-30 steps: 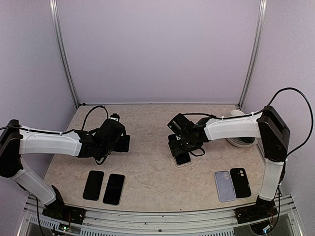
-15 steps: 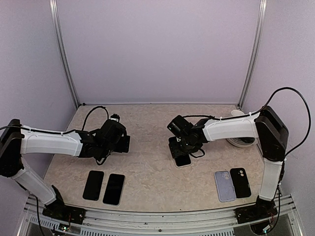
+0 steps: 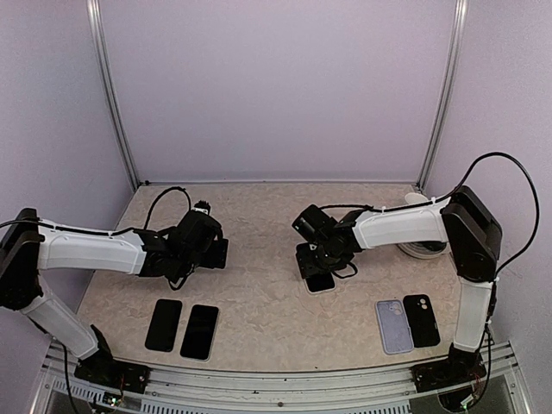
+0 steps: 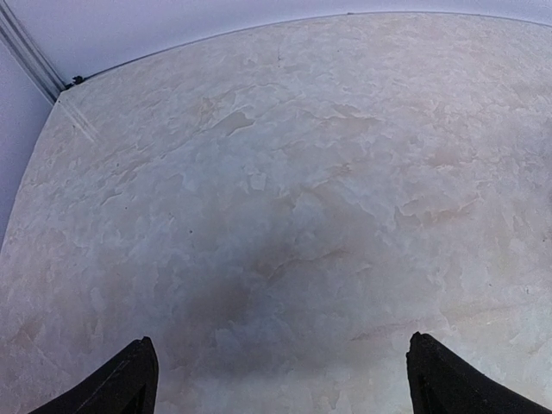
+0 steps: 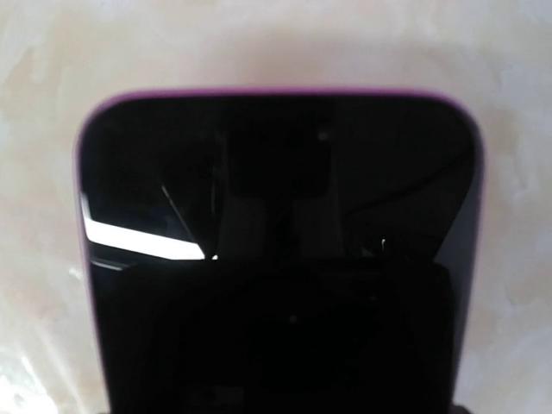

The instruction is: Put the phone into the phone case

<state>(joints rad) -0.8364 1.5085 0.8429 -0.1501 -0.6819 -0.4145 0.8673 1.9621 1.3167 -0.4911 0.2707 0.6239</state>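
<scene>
- Left pincer (image 4: 280, 384): released, jaws wide, over bare desk (image 4: 285, 172); open room ahead to the back wall edge.
- Dark phones (image 3: 164, 324): two, side by side, behind it by the front edge.
- Right pincer (image 3: 316, 262): grip cannot be told.
- Phone (image 5: 276, 259): directly beneath it, flat; glossy black screen, rounded corners, thin purple case (image 5: 276, 91) edging it; free desk around.
- Lilac case (image 3: 390, 326): right of it, by the front edge.

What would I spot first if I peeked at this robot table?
The right gripper hangs just over a phone with a purple rim, in the middle of the table. Two dark phones lie side by side at the front left, and a pale purple case lies at the front right.
</scene>
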